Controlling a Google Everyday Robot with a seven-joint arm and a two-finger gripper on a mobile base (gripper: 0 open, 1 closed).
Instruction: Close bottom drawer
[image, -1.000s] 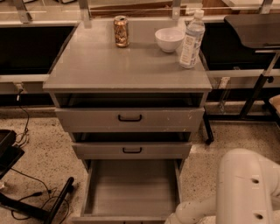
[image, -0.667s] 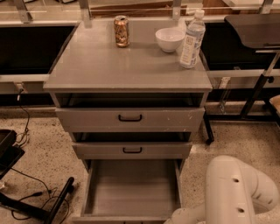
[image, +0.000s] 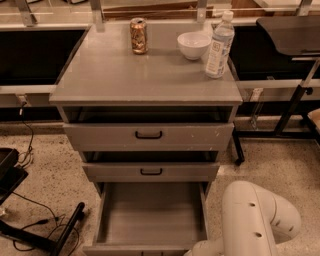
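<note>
Bottom drawer (image: 150, 212) of a grey three-drawer cabinet (image: 60, 100), shown pulled far out towards the camera. Its plain grey box is seen to be bare, and its front is cut by the lower edge of the frame, so its handle is not shown. The slide axis is directed up the frame, into the cabinet; the long axis of the front is laid across it, left to right.

Above it, the middle drawer (image: 150, 171) and the taller, scuffed top drawer (image: 150, 135) are seen, each with a black bar handle and a dark gap above its front. On the worktop (image: 125, 75) a drinks can (image: 138, 35), a white bowl (image: 194, 45) and a clear plastic bottle (image: 219, 45) are stood near the rear edge.

The white robot arm (image: 255, 220) is placed at the lower right, just beside the drawer's right front corner, and is led off the bottom edge. The claw is carried below that edge and is not shown, so its opening and any hold cannot be told. The drawer front is judged to lie leftward of the arm; closure would require a push away from the camera along the slide axis.
</note>
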